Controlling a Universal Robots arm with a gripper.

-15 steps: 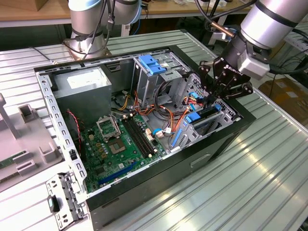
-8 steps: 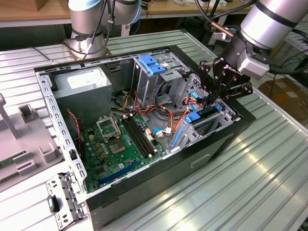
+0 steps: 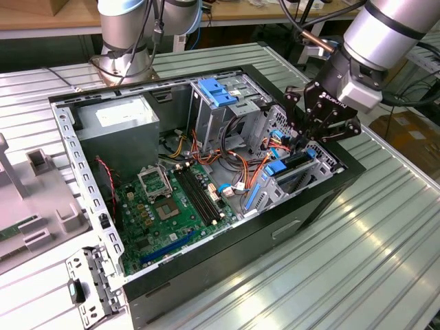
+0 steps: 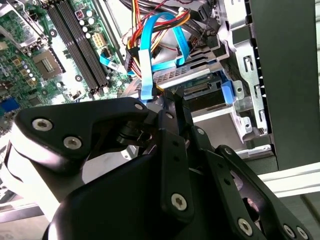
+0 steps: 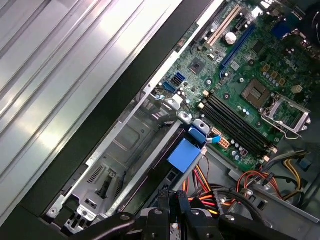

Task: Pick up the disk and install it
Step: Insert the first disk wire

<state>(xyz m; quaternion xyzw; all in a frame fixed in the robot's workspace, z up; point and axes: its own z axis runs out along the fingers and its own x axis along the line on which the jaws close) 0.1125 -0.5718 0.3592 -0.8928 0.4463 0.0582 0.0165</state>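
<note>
The disk point(image 3: 294, 167), grey with a blue carrier, sits on edge in the metal drive cage at the case's front corner, on the exterior view's right. My gripper point(image 3: 307, 146) hangs right over it, fingers nearly shut, most likely with something between them. In the second wrist view the fingertips point(image 4: 172, 96) rest at the disk's grey face point(image 4: 180, 76), next to the blue carrier end point(image 4: 226, 93). In the first wrist view my gripper point(image 5: 172, 200) stands just above the carrier's blue tab point(image 5: 186, 154). Whether the tips touch the disk, I cannot tell.
The open computer case point(image 3: 227, 254) lies on a ribbed metal table. Orange and blue cables point(image 3: 258, 172) crowd beside the cage. A fixed blue bracket point(image 3: 216, 91) tops the rear cage. The motherboard point(image 3: 165, 206) and power supply point(image 3: 117, 120) fill the exterior view's left.
</note>
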